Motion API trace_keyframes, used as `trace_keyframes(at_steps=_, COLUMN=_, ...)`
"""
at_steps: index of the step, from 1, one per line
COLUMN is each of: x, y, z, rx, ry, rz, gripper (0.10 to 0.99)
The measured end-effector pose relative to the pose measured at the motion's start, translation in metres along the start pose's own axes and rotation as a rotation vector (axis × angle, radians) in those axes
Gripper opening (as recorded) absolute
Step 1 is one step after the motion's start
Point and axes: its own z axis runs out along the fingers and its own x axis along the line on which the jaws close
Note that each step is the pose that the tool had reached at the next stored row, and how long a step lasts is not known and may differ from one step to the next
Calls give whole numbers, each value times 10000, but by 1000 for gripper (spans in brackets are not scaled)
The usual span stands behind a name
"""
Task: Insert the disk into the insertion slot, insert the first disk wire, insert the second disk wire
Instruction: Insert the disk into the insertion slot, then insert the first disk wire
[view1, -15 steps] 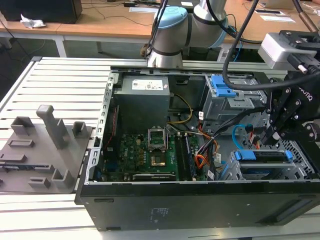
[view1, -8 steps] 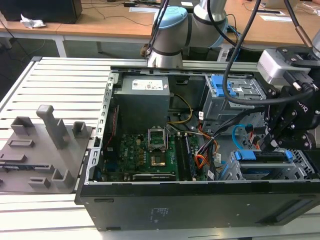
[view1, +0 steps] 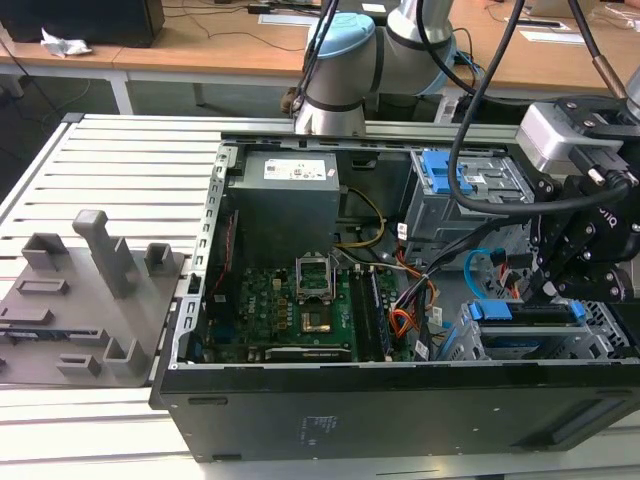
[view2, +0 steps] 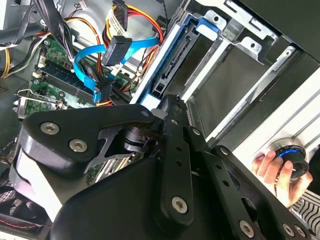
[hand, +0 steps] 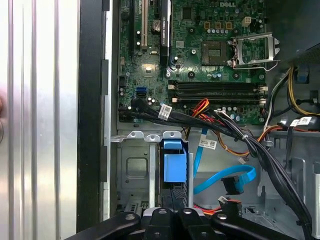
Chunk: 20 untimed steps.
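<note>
Nearest me: the gripper (view2: 172, 102), whose black linkage crowds my second wrist view; the jaws are closed.
Task piece: the disk (hand: 172, 165) stands on edge in its blue carrier, right at the gripper.
Housing: the disk sits in the insertion slot (hand: 132, 167), at a corner of the case (view1: 400, 410); depth unclear.
Technique: I judge a straight push along the cage walls is best, without cocking the carrier.
Cables: the second disk wire (hand: 225, 179) loops loose beside the cage; the first disk wire (hand: 201, 106) lies by the motherboard (hand: 215, 65).
Bystander: a hand (view2: 272, 167) on a knob (view2: 292, 157).
</note>
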Motion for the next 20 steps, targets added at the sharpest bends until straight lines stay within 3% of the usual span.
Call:
trace_keyframes(at_steps=7, x=0, y=-4, z=2, rx=0, ry=-2, rz=-2, gripper=106)
trace_keyframes(at_steps=12, x=-3, y=-155, z=-7, rx=0, ry=6, rz=-1, gripper=106)
trace_keyframes(at_steps=16, x=-3, y=-155, z=-105, rx=0, ry=7, rz=0, gripper=106)
trace_keyframes(at_steps=18, x=-4, y=-151, z=-190, rx=1, ry=6, rz=0, gripper=106)
trace_keyframes(at_steps=20, x=-4, y=-150, z=-206, rx=0, ry=3, rz=0, gripper=106)
